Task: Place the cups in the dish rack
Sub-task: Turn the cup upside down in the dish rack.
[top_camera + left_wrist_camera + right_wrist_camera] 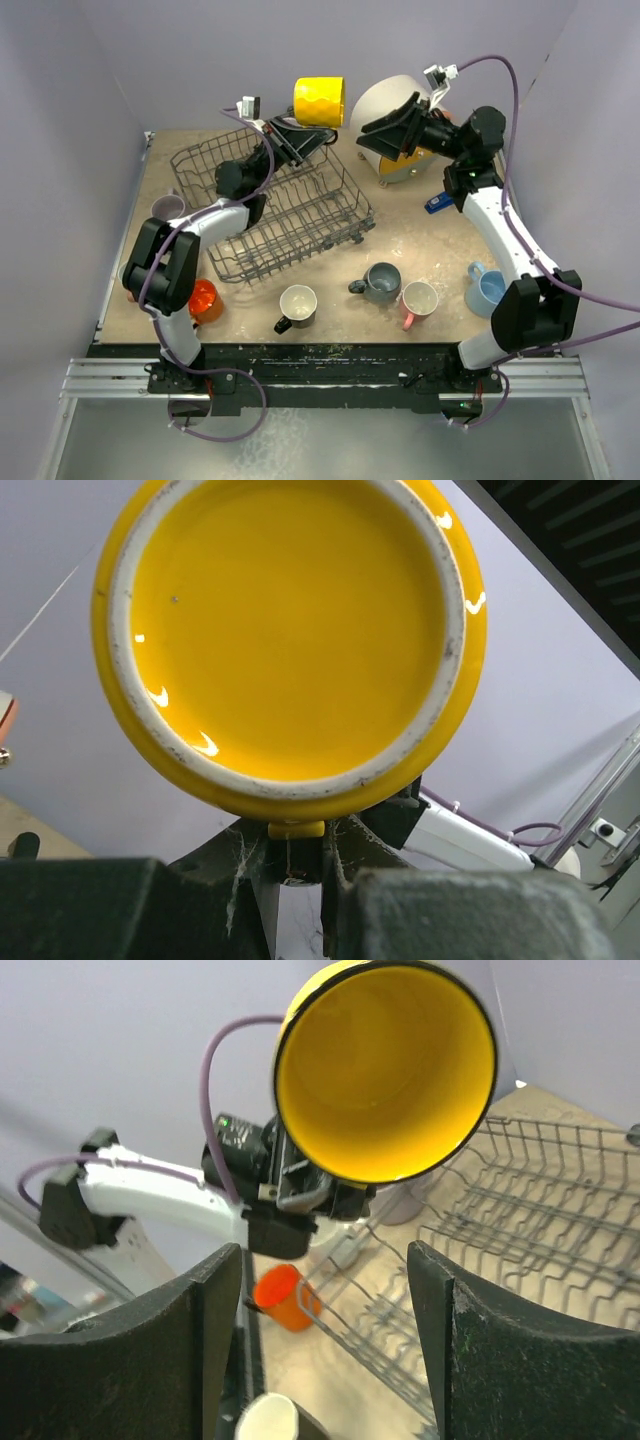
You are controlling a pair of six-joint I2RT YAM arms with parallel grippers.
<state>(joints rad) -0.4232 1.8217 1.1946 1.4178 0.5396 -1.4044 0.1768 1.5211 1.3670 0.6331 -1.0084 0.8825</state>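
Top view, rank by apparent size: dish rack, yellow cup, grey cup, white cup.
1. dish rack, by far.
2. yellow cup; held up high, so nearness may inflate it.
3. grey cup and white cup: alike, unranked.

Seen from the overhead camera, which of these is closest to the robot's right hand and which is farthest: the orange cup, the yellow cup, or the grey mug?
Measured from the right hand in the top view:
1. the yellow cup, raised in the air just to its left, at the back.
2. the grey mug, on the table, front middle.
3. the orange cup, front left, beside the left arm.
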